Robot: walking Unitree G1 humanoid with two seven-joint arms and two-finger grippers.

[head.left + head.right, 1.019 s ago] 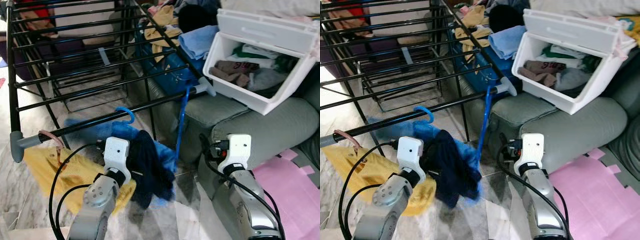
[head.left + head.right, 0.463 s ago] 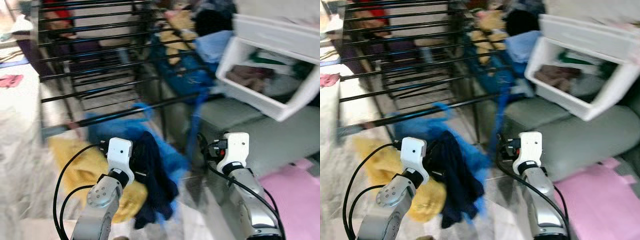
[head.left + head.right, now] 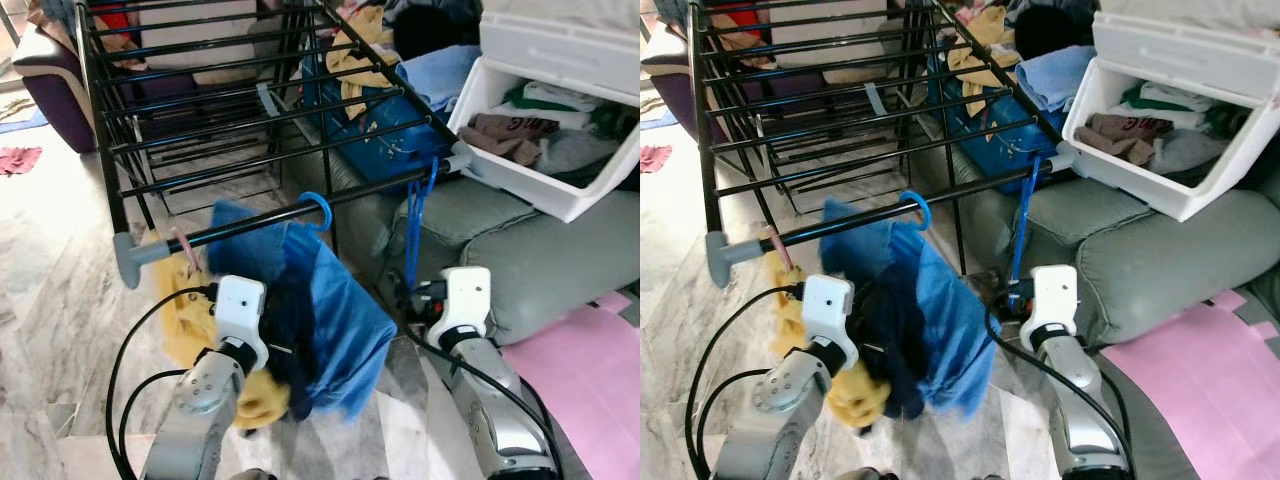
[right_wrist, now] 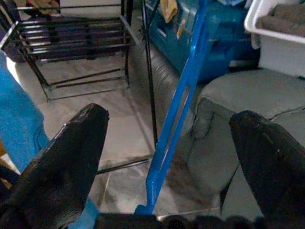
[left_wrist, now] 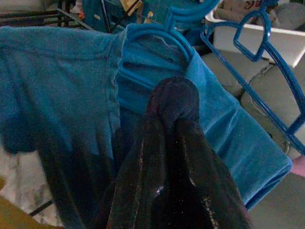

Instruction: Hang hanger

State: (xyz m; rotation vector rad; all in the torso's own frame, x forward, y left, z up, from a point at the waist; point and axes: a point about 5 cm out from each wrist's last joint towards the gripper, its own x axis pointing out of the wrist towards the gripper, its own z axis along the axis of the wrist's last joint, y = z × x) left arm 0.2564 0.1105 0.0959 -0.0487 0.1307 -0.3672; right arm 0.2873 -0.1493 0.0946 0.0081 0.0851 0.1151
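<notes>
The left gripper (image 5: 174,102) pinches a dark navy cloth in front of the blue hanger (image 5: 159,40), draped cloth hiding the hanger's arms, while the right gripper (image 4: 174,131) gapes empty.

Bright, even daylight — head views sharp, left wrist view dim.

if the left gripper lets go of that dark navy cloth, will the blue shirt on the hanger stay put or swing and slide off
The blue shirt is probably floppy: it drapes in loose folds. Its hanger hook is already over the rack bar, so it would likely swing, not fall. The left gripper is shut on the dark navy cloth.
</notes>
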